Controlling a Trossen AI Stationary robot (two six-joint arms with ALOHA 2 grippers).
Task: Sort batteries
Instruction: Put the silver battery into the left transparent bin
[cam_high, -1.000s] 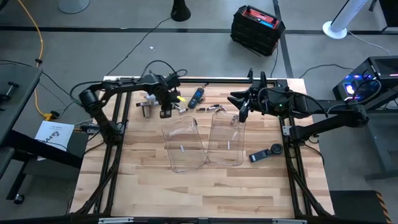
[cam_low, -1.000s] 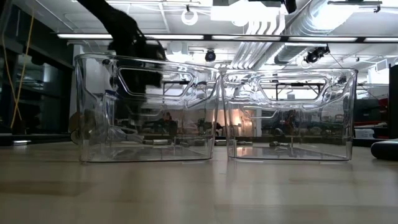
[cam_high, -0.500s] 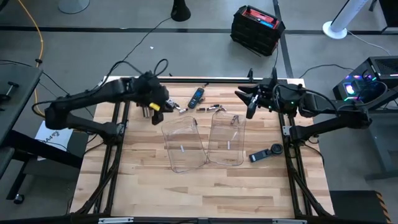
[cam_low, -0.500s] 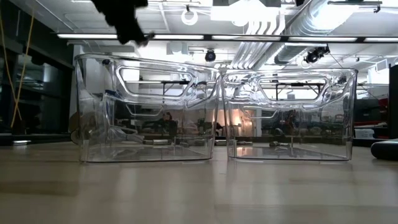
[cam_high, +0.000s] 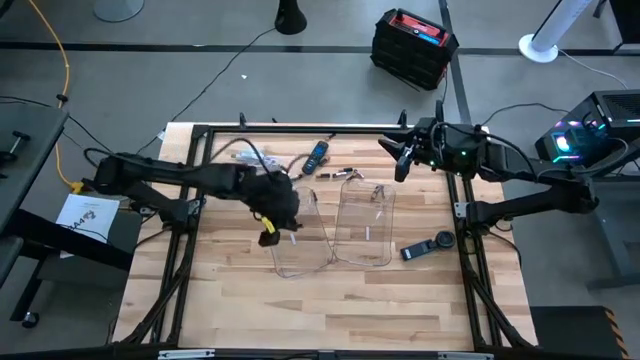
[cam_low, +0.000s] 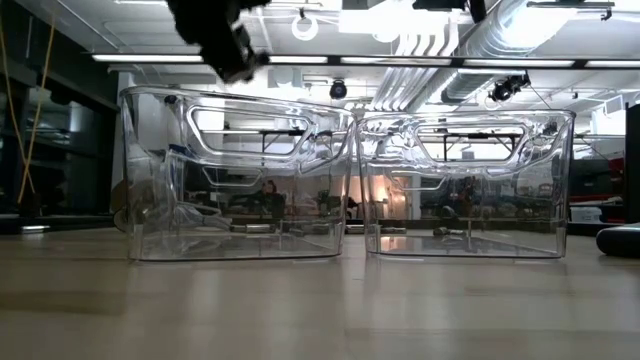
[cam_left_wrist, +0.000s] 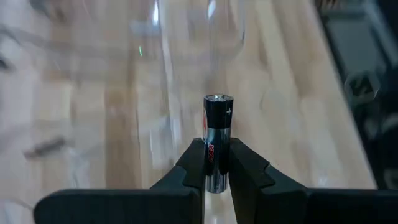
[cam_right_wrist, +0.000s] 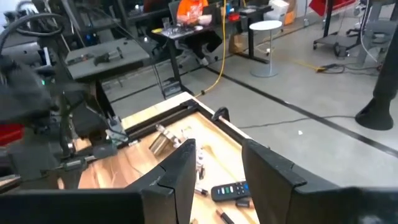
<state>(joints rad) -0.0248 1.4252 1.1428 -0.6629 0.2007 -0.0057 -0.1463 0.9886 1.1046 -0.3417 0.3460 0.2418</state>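
Near the middle of the worktop (cam_high: 330, 300): two clear trays, left tray (cam_high: 297, 235) and right tray (cam_high: 365, 225), side by side, unmoved since half a second ago, each with a light mark (cam_high: 292, 239) on its floor.

Over the left tray's left rim now: left gripper (cam_high: 272, 226), fingers (cam_left_wrist: 193, 163) clamped on a dark battery (cam_left_wrist: 217, 142), silvery cap pointing away from the wrist. Half a second back, hovering nearer the far edge beside the loose clutter; since then swung toward the middle, out above the tray. Seen from table height, high above the left tray's rim (cam_low: 230, 100).

Near the right edge, beside the right tray: a dark remote-like gadget (cam_high: 428, 247), in the same spot.

Along the far edge: another dark remote (cam_high: 316, 153) and small loose pieces (cam_high: 345, 173), untouched.

At the far right corner: right gripper (cam_high: 403, 160), fingers (cam_right_wrist: 174, 174) spread apart and empty, drawn slightly farther back than before.
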